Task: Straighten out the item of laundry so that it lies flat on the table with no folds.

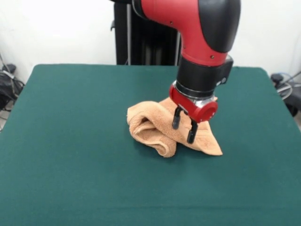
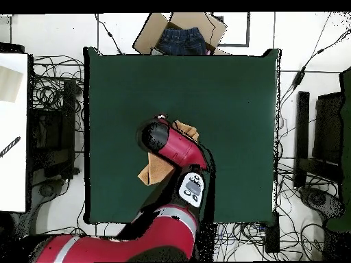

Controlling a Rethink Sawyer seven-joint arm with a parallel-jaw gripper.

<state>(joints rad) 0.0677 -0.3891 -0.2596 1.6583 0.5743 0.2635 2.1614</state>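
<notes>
Orange-tan terry towel (image 1: 162, 127): you see it bunched near the middle of the big dark green felt table (image 1: 70, 141), with a fat roll on its near side.
Jaws: the red and black gripper (image 1: 184, 126) hangs spread just over the towel, holding nothing.
Room: lots of bare green on every side, so you can pull any way.
</notes>
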